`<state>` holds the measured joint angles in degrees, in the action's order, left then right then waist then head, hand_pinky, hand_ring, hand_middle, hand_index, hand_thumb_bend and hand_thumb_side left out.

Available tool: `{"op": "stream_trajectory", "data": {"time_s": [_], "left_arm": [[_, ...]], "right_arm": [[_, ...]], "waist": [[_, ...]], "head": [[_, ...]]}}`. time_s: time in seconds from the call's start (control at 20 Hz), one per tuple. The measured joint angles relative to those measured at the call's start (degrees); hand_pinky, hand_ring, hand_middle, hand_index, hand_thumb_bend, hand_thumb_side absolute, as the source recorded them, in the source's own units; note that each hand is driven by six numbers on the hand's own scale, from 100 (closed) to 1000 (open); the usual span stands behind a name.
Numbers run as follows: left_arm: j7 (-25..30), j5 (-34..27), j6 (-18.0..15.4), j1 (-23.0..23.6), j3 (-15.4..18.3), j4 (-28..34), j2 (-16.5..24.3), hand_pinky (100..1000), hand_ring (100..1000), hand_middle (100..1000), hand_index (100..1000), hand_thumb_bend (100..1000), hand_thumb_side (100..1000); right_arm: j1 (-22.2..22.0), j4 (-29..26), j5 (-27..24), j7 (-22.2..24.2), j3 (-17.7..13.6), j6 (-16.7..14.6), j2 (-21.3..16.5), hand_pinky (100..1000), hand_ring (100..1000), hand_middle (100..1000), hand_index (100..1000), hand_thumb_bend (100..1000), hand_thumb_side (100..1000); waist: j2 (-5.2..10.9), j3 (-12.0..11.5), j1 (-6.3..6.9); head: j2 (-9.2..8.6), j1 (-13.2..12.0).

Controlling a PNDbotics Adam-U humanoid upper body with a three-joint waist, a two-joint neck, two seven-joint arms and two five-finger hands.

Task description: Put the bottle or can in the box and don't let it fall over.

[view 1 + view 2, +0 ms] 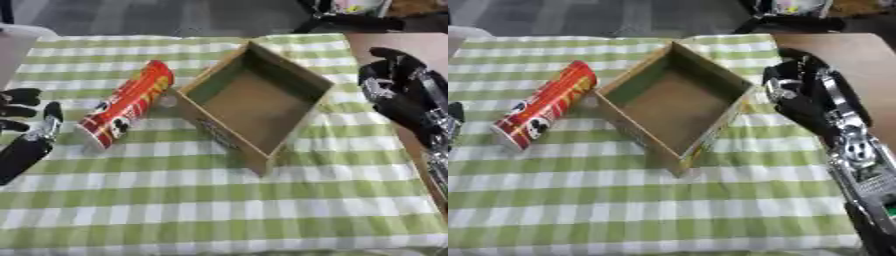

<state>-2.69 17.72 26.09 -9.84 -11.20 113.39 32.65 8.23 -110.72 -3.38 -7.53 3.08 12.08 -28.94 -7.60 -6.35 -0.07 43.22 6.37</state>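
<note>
While the red can point(127, 104) lies on its side just left of the box point(254, 102), the left hand point(26, 130) rests spread near it; the right hand point(798, 95) hangs relaxed right of the box.

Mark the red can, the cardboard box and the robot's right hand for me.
red can point(129, 104), left eye view, on the middle of its side as it lies on the cloth.
cardboard box point(639, 132), right eye view, on its near-left wall.
right hand point(398, 92), left eye view, on the palm.
</note>
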Motion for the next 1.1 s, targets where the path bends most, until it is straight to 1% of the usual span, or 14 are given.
{"op": "stream_trajectory", "data": {"time_s": [0.05, 0.2, 0.35, 0.55, 0.95, 1.0, 1.05, 1.1], "left_arm": [[2.0, 0.4, 1.1, -0.3, -0.1, 0.0, 0.3, 706, 754, 721, 835, 202, 657], [6.9, 1.1, 3.6, -1.3, -0.3, 0.0, 0.6, 717, 763, 732, 843, 213, 658], [9.2, 2.0, 4.9, -1.7, -0.3, 0.0, 0.6, 721, 769, 737, 847, 223, 657], [10.2, 2.6, 5.7, -1.9, -0.3, 0.0, 0.6, 723, 770, 738, 847, 225, 656], [10.5, 2.7, 5.9, -2.0, -0.3, 0.0, 0.6, 724, 772, 739, 847, 228, 655], [10.5, 2.7, 5.9, -2.1, -0.3, 0.0, 0.6, 730, 783, 744, 850, 261, 659], [10.5, 2.7, 6.0, -2.3, -0.3, 0.0, 0.6, 740, 797, 750, 850, 343, 596], [10.7, 2.7, 6.3, -2.7, -0.5, 0.0, 0.6, 740, 797, 750, 850, 343, 596]], "right_arm": [[0.0, 0.0, 0.0, 0.0, 0.1, 0.0, 0.0, 748, 777, 669, 869, 145, 392], [0.0, 0.0, 0.0, 0.1, 0.1, -0.1, 0.0, 748, 777, 669, 869, 145, 392], [0.0, 0.0, 0.0, 0.2, 0.1, -0.2, 0.0, 748, 777, 669, 869, 146, 392], [0.0, 0.0, 0.0, 0.2, 0.1, -0.2, 0.0, 748, 777, 669, 869, 146, 392], [0.0, 0.0, 0.0, 0.2, 0.1, -0.2, 0.0, 748, 777, 669, 869, 146, 391], [0.0, 0.0, 0.0, 0.2, 0.1, -0.2, 0.0, 748, 777, 670, 870, 146, 391], [0.0, 0.0, 0.0, 0.2, 0.1, -0.2, 0.0, 749, 778, 670, 870, 146, 391], [0.0, 0.0, 0.0, 0.2, 0.2, -0.2, 0.0, 749, 778, 670, 870, 146, 391]], "waist": [[0.00, 0.0, 0.00], [0.00, 0.0, 0.00], [0.00, 0.0, 0.00], [0.00, 0.0, 0.00], [0.00, 0.0, 0.00], [0.00, 0.0, 0.00], [0.00, 0.0, 0.00], [0.00, 0.1, 0.00]], "head": [[0.00, 0.0], [0.00, -0.1], [0.00, -0.2], [0.00, -0.2], [0.00, -0.2], [0.00, -0.2], [0.00, -0.2], [-0.01, -0.3]]}}
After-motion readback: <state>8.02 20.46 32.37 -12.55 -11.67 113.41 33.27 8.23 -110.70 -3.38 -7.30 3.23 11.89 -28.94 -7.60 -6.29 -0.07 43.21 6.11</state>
